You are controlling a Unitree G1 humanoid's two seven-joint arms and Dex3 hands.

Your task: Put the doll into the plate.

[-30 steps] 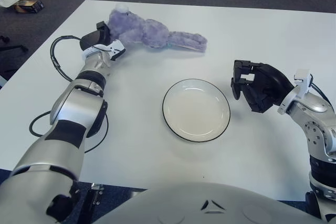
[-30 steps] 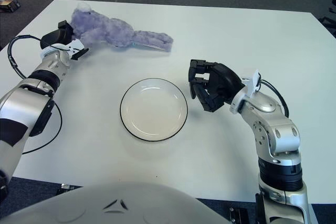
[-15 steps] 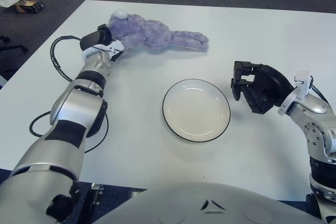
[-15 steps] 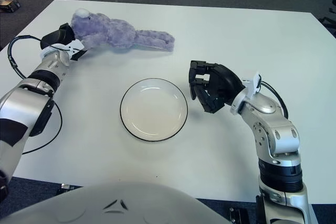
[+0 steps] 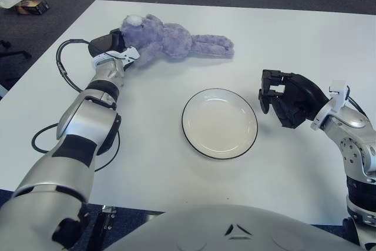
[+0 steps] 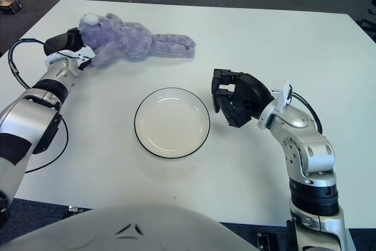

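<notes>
Far left, off the table at 10 o'clock: small clutter item (image 5: 23,4) on the dark floor. Black cable (image 5: 61,66) loops on the white table (image 5: 176,51) beside the left arm, second loop nearer the front edge at 8 o'clock.

Left hand (image 5: 111,48) at 10 o'clock of the table, arm stretched out from lower left. Fingers closed on the head end of the doll (image 5: 170,40), black palm against the head, white wrist bracket beside the doll's near arm. Pinching the doll at the head, grip looks firm but finger detail partly hidden by plush.

Doll is a purple plush bear, lying along the table at 11–12 o'clock, head to the left with a white patch on top, legs pointing right toward 1 o'clock. Body looks to be on the table surface, head slightly raised at the hand. Doll is well apart from the plate, at 11 o'clock of it. Not in the plate.

Plate (image 5: 194,139), white with a dark rim, sits at table centre, nothing in it.

Right hand (image 6: 235,105) just beside the plate at its 3 o'clock, not touching the rim as far as can be told. Black fingers curled inward, holding nothing. Silver forearm runs off toward 5 o'clock.
</notes>
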